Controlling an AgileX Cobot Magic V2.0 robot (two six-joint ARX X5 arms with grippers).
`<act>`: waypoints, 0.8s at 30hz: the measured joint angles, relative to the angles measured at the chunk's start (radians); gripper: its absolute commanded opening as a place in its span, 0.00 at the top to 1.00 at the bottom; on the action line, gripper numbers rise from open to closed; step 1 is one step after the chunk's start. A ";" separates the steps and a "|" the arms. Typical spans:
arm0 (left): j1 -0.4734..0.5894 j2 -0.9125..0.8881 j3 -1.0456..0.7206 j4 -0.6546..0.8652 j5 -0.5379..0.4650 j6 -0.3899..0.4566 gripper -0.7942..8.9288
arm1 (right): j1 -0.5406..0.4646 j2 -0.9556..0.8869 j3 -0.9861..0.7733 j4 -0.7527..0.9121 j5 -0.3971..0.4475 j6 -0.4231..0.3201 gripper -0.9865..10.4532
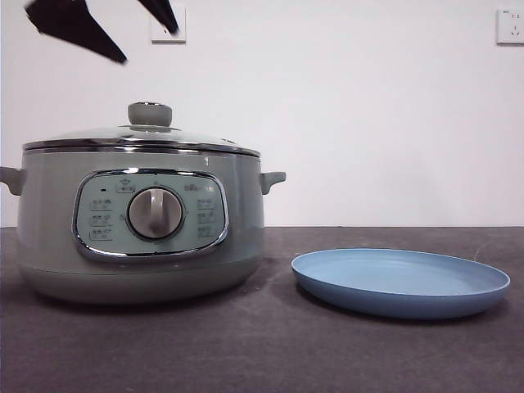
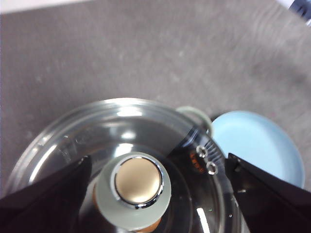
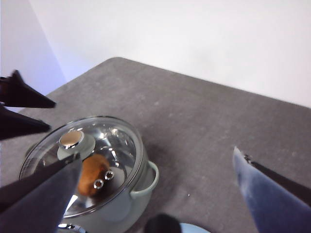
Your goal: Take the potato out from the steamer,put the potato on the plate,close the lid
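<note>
Directly below the spread left end effector, the lid is sitting on the steamer, covering the potato; the right end effector is hanging spread too.

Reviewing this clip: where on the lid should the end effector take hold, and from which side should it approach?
Probably the pale green knob at the centre of the lid, approached from straight above. The knob stands upright and proud of the low glass dome, which offers nothing else to pinch. The left end effector hangs open above it, one jaw on either side.
</note>
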 measured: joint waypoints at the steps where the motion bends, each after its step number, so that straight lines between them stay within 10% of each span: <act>1: -0.011 0.016 0.000 0.000 -0.014 0.000 0.44 | 0.000 0.000 0.000 -0.003 0.000 0.000 0.45; 24: -0.041 0.151 0.000 -0.011 -0.109 0.006 0.44 | 0.000 0.000 0.000 -0.045 0.003 0.000 0.45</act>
